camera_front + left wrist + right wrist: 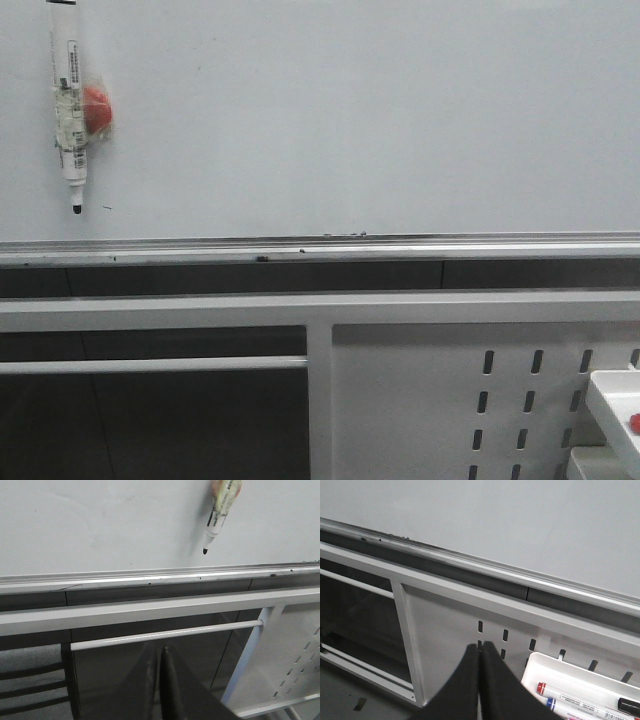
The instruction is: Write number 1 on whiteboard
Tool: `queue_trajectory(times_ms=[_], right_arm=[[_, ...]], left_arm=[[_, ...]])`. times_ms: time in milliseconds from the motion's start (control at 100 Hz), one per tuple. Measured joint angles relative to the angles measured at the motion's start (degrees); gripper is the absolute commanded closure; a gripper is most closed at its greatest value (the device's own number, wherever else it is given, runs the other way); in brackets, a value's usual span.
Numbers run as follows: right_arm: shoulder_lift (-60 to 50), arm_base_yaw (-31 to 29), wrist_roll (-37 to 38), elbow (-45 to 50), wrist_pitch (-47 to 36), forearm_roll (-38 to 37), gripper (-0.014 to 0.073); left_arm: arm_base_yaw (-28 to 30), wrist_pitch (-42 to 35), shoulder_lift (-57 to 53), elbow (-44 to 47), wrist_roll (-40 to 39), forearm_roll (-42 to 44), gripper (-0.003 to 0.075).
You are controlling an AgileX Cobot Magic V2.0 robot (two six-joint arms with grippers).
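Both grippers, left [161,680] and right [480,680], hang low with jaws pressed together, empty, well below the whiteboard [350,120].
No number 1 shows on the board; a capless marker [70,110] sticks to its upper left, tip down, and more markers [580,702] lie in a white tray [545,666]. Closed jaws could knock the hanging marker loose instead of gripping it, or smear ink.

One whiteboard [350,110] with one silver rail [320,247], one marker [68,110] hanging on the board, one white slotted panel [450,400], one white tray [580,680] holding three markers [565,699] as far as visible, two grippers, left gripper [161,680], right gripper [480,680]
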Motion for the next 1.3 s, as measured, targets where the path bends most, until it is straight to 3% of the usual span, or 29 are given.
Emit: queue_trajectory(times_ms=[140,220,370,550,830,940,1020,1180,1300], right_arm=[[0.00,0.00,0.00,0.00,-5.27,1.02,0.0651],[0.00,0.00,0.00,0.00,-11.40,6.06,0.0651],[0.00,0.00,0.00,0.00,-21.07,19.88,0.0651],[0.00,0.00,0.00,0.00,-22.34,28.35,0.0651],[0.00,0.00,0.00,0.00,-22.75,33.26,0.0650],[0.00,0.00,0.00,-1.05,-20.67,33.22,0.0615],[0.00,0.00,0.00,-3.73,-16.36,31.01,0.0553],[0.00,0.00,-0.13,-11.22,-4.46,22.63,0.0396],[0.45,0.00,-0.41,-13.93,0.25,18.76,0.0356]], left_arm=[[0.00,0.00,0.00,0.00,0.00,-0.13,0.0740],[0.00,-1.20,0.00,0.00,0.00,-2.82,0.0740],[0.00,-8.37,0.00,0.00,0.00,-23.67,0.0740],[0.00,-12.96,0.00,0.00,0.00,-40.94,0.0740],[0.00,-17.51,0.00,0.00,-0.21,-50.72,0.0739],[0.00,-21.77,0.00,0.00,0.05,-49.91,0.0717],[0.00,-21.95,0.00,-0.99,3.00,-43.17,0.0657],[0.00,-9.15,3.83,-10.45,9.64,-22.11,0.0517],[0.00,-0.88,12.84,-16.47,11.74,-10.97,0.0409]])
